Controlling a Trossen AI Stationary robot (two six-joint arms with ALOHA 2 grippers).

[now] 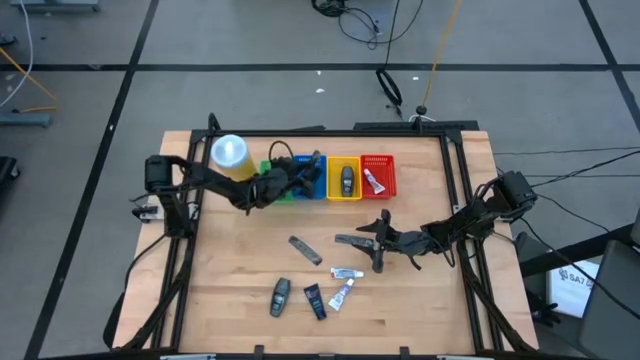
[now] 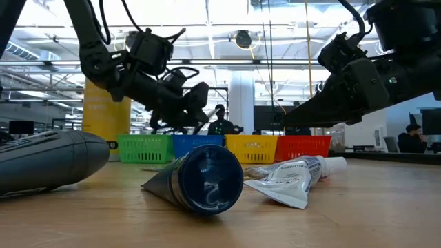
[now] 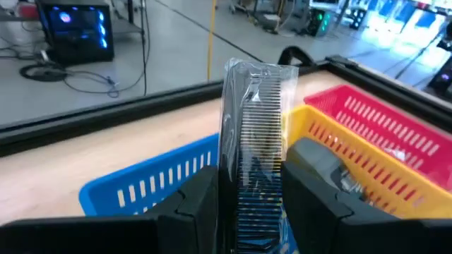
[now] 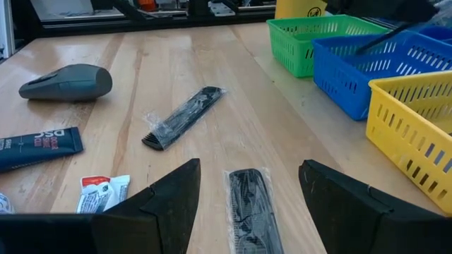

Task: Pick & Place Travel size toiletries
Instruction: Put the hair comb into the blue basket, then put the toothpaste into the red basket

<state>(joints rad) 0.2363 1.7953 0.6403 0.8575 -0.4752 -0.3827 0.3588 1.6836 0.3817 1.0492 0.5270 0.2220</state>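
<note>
Wooden surface (image 1: 230,270) carries loose toiletries. Left claw (image 3: 247,204) pinches a wrapped comb (image 3: 253,134) above the blue basket (image 3: 152,185) (upright between fingers). Right claw (image 4: 247,190) stands spread over another wrapped comb (image 4: 251,204) lying mid-surface.

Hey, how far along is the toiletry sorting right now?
Done: a grey stick lies in the yellow basket and a white tube in the red basket. In hand: the left gripper holds a wrapped comb over the blue basket. Left: the open right gripper hovers over another comb; five more items wait.
</note>
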